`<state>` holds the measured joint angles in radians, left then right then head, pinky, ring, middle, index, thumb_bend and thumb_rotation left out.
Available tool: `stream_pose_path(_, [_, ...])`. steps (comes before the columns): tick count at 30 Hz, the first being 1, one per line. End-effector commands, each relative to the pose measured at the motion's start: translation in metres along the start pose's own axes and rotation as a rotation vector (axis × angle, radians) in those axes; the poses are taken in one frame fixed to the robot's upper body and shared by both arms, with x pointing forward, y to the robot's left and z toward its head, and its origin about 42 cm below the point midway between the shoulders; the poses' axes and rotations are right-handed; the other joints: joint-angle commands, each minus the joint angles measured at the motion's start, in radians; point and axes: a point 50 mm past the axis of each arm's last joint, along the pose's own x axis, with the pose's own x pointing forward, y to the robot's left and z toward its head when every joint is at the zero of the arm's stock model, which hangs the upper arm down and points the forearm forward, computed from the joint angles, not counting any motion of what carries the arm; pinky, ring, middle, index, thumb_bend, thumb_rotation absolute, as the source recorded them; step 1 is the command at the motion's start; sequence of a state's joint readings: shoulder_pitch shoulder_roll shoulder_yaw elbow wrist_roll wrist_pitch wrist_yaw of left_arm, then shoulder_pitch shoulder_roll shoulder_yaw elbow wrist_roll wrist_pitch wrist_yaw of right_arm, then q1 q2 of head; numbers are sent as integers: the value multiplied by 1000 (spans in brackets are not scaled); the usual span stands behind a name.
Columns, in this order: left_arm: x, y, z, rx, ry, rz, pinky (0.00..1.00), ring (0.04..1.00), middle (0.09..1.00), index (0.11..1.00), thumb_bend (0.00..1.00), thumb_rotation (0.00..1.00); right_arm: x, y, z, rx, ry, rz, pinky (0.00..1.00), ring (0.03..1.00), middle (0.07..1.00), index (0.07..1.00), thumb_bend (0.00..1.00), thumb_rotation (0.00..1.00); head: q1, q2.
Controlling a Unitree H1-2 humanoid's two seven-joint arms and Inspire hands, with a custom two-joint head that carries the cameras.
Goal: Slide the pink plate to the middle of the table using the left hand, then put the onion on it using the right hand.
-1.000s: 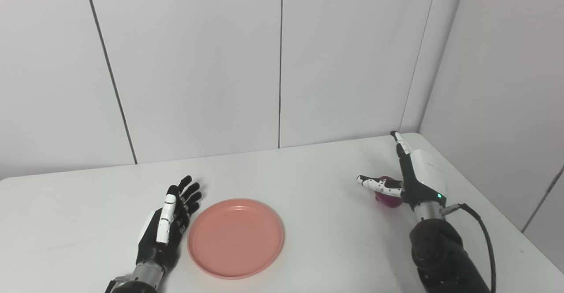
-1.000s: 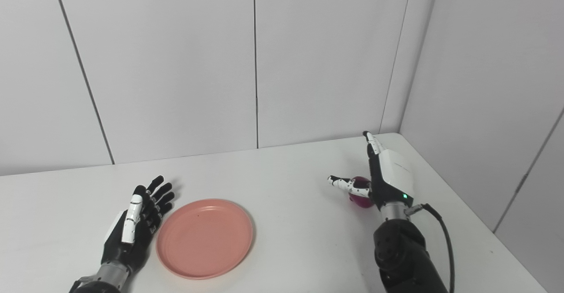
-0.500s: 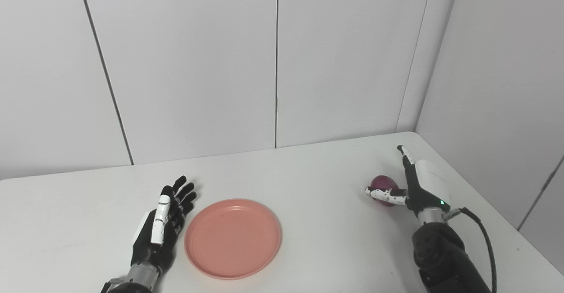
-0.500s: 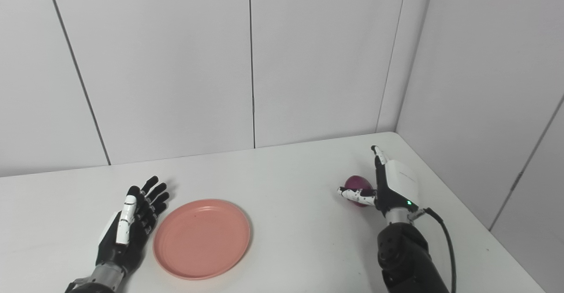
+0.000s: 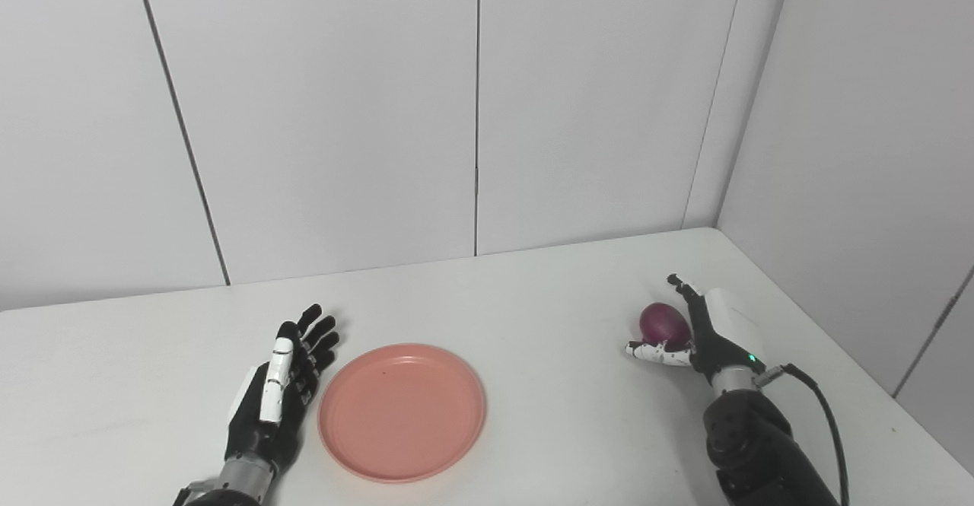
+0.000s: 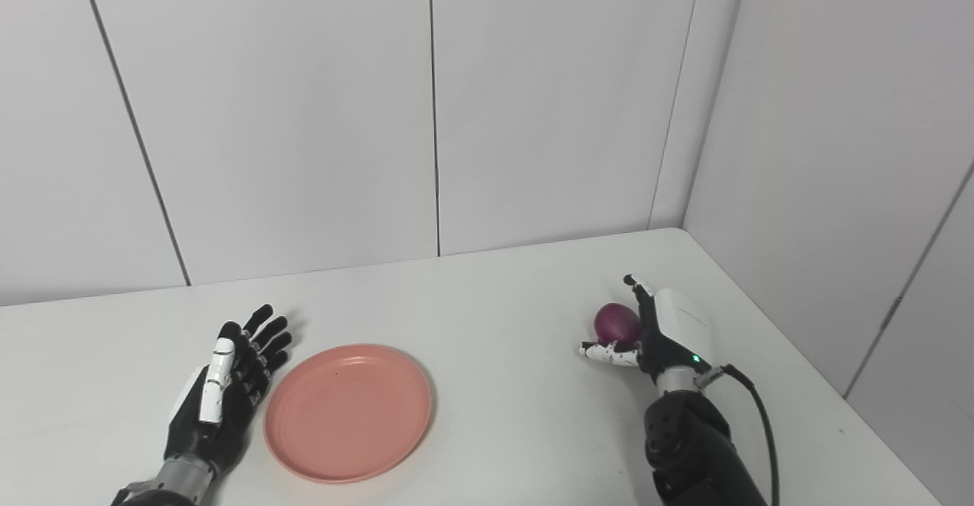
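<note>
White wall panels close in a white desk (image 5: 533, 293) at a corner. On it the onion (image 5: 663, 322), dark purple, sits toward the right side, cupped by the right hand (image 5: 704, 331): the fingers (image 5: 679, 287) are still raised beside it and the thumb lies below it, but whether they grip it yet I cannot tell. The plate (image 5: 402, 410), pink and empty, lies well apart to the left, near the middle front of the desk, so the slide looks done. The left hand (image 5: 280, 392) rests just beside its rim, fingers spread, holding nothing. Lifting the onion across onto the plate remains.
</note>
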<state>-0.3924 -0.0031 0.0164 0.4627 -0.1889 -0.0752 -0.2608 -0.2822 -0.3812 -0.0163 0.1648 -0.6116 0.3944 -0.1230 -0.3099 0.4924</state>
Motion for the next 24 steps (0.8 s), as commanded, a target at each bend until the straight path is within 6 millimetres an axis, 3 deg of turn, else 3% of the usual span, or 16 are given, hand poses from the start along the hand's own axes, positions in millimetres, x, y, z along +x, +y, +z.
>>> stream_pose_path(1, [2,0,8,12,-35,-14,970,936,935,925,621,1000,12,-17,18,12,-65,-59,639,725,770,790,802,200,1,1])
stream_pose_path(4, [2,0,7,17,-38,-15,968,937,936,926,618,1000,12,-16,18,15,-67,-58,592,680,734,768,781,150,2,3])
stream_pose_path(8, [2,-1,8,16,-40,-15,970,934,935,923,619,1000,11,-15,18,20,-64,-60,534,635,697,726,666,22,4,6])
stream_pose_path(14, [1,-2,8,21,-38,-20,971,936,936,926,624,1000,11,-15,18,23,-73,-70,461,551,620,669,574,0,3,8])
stream_pose_path(15, [1,-2,8,19,-37,-20,970,937,936,926,623,1000,11,-15,18,29,-74,-69,413,510,555,658,556,0,3,8])
stream_pose_path(17, [1,-2,8,16,-37,-19,969,936,936,926,621,1000,10,-15,17,33,-74,-69,380,482,511,650,546,0,8,12])
stream_pose_path(24, [2,-6,9,13,-38,-21,970,937,937,931,619,1000,9,-16,16,58,-90,-107,260,361,483,603,539,0,15,12])
